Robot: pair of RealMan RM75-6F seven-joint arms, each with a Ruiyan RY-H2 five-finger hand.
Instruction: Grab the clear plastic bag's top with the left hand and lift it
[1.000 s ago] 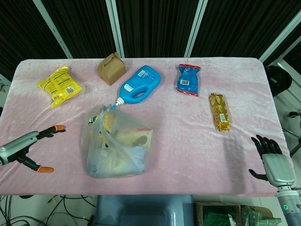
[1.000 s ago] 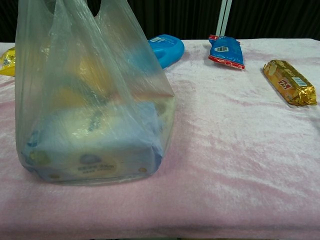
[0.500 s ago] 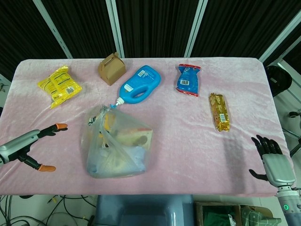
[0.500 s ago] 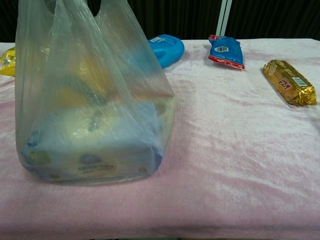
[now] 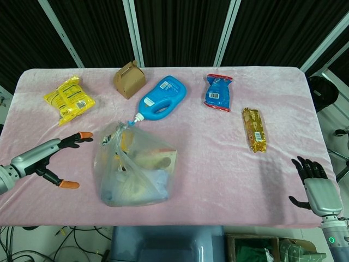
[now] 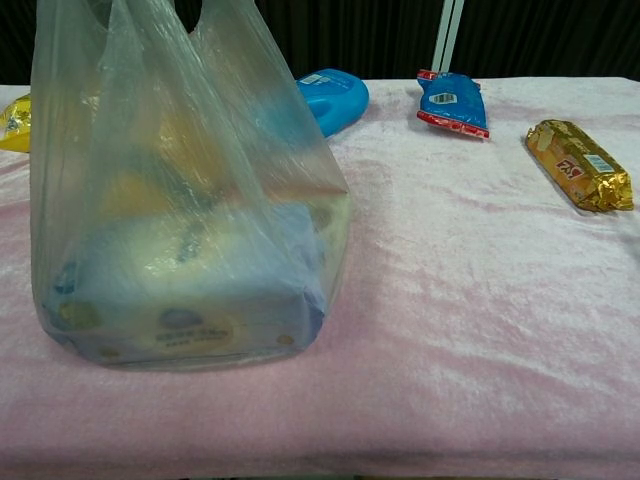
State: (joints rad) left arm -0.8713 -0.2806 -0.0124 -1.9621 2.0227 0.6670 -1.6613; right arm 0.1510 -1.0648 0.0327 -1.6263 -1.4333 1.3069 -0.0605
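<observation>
The clear plastic bag (image 5: pixel 136 169) stands on the pink table, filled with several packaged items; its handles (image 5: pixel 112 136) rise at the upper left. In the chest view the bag (image 6: pixel 180 200) fills the left half, its top cut off by the frame edge. My left hand (image 5: pixel 60 161) hovers just left of the bag, empty, with thumb and fingers spread apart and orange fingertips (image 5: pixel 85 135) close to the handles. My right hand (image 5: pixel 315 185) rests open at the table's front right corner, far from the bag. Neither hand shows in the chest view.
A blue detergent bottle (image 5: pixel 161 98) lies right behind the bag, nozzle toward the handles. A yellow snack pack (image 5: pixel 68 98) and brown carton (image 5: pixel 129 79) sit at the back left. A blue pouch (image 5: pixel 218 91) and gold bar (image 5: pixel 254 129) lie to the right.
My left hand has moved right and slightly up toward the bag's handles, still spread and empty. The bag and right hand have not moved.
</observation>
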